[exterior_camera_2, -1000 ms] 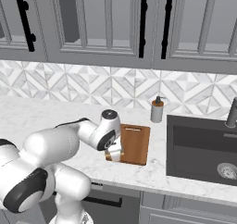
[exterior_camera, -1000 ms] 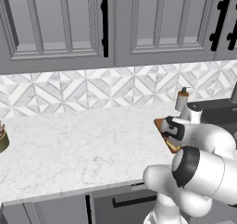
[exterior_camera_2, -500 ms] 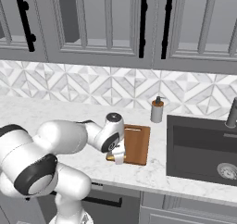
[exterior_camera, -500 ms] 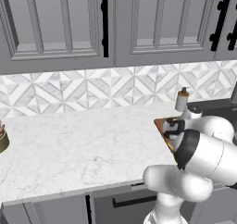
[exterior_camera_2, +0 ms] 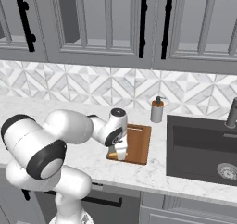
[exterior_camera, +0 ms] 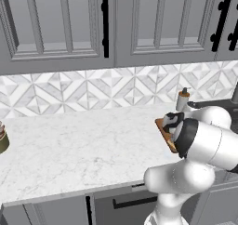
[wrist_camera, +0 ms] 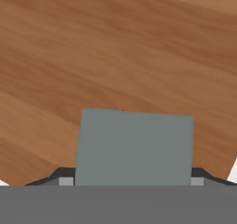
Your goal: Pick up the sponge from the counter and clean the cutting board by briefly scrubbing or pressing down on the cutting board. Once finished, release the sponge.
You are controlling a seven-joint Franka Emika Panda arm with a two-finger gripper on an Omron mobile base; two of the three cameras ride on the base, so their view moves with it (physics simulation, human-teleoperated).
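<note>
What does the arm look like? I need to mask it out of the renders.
Glossy white rounded links with dark grey to black bands at the joints. The end effector is a white block below a wrist capped by a dark disc, with small dark fingertips. No cables show; there are small dark markings on the base.

My left base view sits behind the arm on its left, looking forward and down across the counter (exterior_camera: 69, 149); the fingers are at its right, over the cutting board (exterior_camera: 163, 129). My right base view looks from the other side, board (exterior_camera_2: 139, 144) just beyond the fingers. Both share counter, board and backsplash (exterior_camera_2: 92, 86). My hand view looks along the fingers, very near the board (wrist_camera: 115, 47).
</note>
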